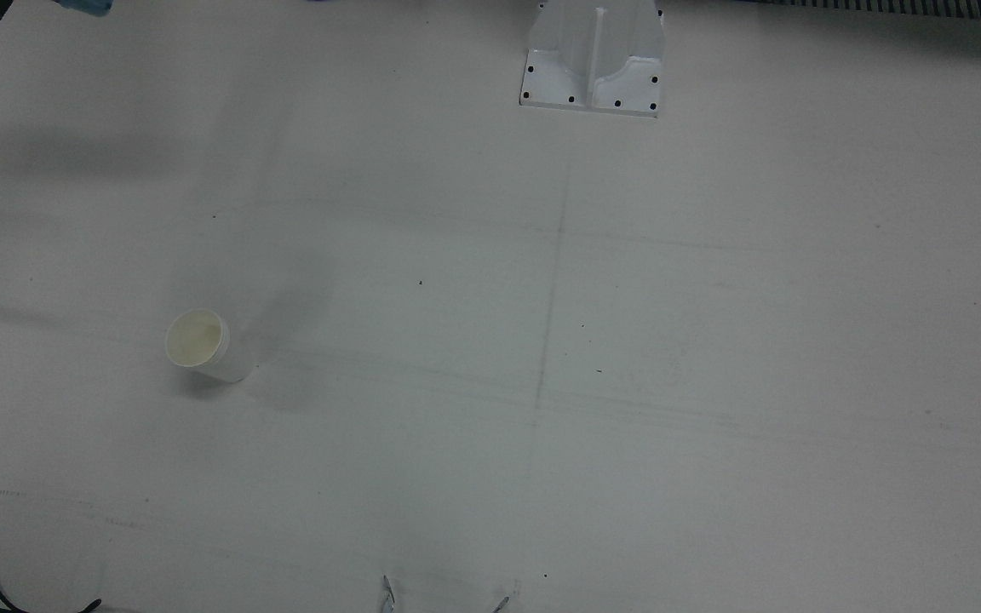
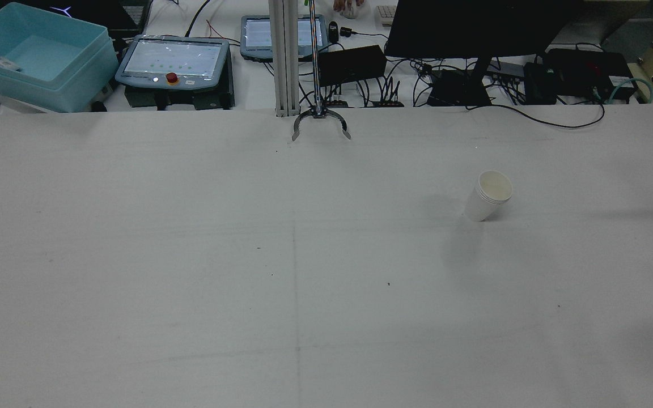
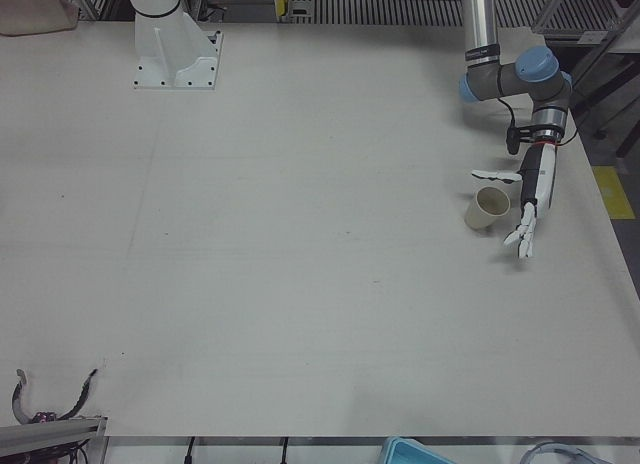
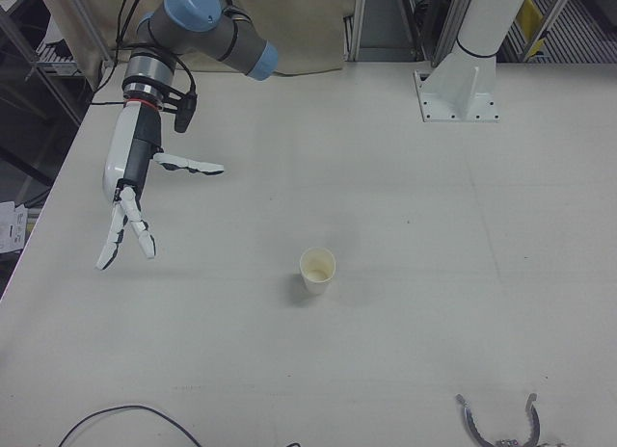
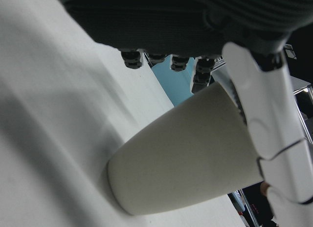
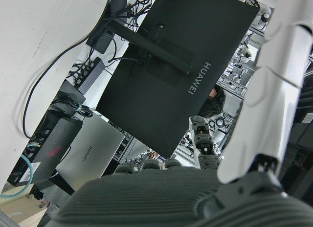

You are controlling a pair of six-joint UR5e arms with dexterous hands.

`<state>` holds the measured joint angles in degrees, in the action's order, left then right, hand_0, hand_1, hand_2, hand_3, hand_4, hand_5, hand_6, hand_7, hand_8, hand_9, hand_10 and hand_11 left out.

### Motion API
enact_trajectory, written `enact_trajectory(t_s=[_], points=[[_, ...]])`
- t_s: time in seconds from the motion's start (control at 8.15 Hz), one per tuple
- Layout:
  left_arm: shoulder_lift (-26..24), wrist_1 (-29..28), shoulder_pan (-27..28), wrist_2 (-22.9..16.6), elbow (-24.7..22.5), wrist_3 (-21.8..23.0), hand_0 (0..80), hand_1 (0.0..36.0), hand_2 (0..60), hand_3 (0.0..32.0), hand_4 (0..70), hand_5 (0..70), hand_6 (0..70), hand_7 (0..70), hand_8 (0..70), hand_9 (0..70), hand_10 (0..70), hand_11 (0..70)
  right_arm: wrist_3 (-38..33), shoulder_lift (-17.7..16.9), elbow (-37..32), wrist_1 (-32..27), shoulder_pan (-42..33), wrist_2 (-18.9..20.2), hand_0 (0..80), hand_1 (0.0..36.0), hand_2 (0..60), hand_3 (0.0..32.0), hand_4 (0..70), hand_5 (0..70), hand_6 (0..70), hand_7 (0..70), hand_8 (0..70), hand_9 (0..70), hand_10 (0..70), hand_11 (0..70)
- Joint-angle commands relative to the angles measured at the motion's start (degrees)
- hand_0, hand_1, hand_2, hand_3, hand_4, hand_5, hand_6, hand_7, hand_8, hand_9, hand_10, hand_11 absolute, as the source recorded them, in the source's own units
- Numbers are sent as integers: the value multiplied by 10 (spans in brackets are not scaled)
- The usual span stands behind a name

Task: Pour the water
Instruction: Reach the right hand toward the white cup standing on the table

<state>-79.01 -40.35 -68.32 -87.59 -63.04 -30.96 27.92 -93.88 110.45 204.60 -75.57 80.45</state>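
A white paper cup (image 3: pixel 487 207) stands upright near the table's edge in the left-front view. My left hand (image 3: pixel 527 206) hangs right beside it, open, with its fingers nearly level and its thumb reaching over the cup's far side. In the left hand view this cup (image 5: pixel 188 156) fills the space just before the palm, with one finger (image 5: pixel 266 134) along its side. A second white paper cup (image 4: pixel 317 270) (image 1: pixel 198 343) (image 2: pixel 488 195) stands alone and looks empty. My right hand (image 4: pixel 130 201) hovers open with spread fingers at the table's edge, well away from that cup.
An arm pedestal (image 1: pixel 593 60) is bolted at the table's robot side. A metal claw clamp (image 2: pixel 321 122) sits at the operators' edge. Beyond it are a teal bin (image 2: pixel 37 56), teach pendants (image 2: pixel 173 59) and a black monitor (image 2: pixel 474 25). A black cable (image 4: pixel 125 418) lies by the front corner.
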Motion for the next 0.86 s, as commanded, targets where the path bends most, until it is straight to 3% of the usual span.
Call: enact_trajectory(t_s=[0.0, 0.61, 0.74], points=[[-3, 0, 16, -8, -2, 3, 520, 157, 2, 0, 80, 203, 0, 89, 0, 3, 24, 56, -1, 8, 0, 1, 2, 0, 544, 150, 0, 0, 73, 56, 0, 0, 1, 3, 0, 0], [-10, 1, 23, -8, -2, 11, 535, 175, 23, 0, 115, 286, 0, 96, 0, 5, 26, 60, -1, 8, -1, 1, 3, -1, 543, 148, 0, 0, 76, 56, 0, 0, 2, 5, 0, 0], [-9, 2, 23, -8, -2, 12, 543, 190, 50, 0, 143, 360, 0, 93, 0, 4, 30, 66, -1, 8, -1, 1, 3, -1, 545, 148, 0, 0, 76, 57, 0, 0, 3, 5, 0, 0]])
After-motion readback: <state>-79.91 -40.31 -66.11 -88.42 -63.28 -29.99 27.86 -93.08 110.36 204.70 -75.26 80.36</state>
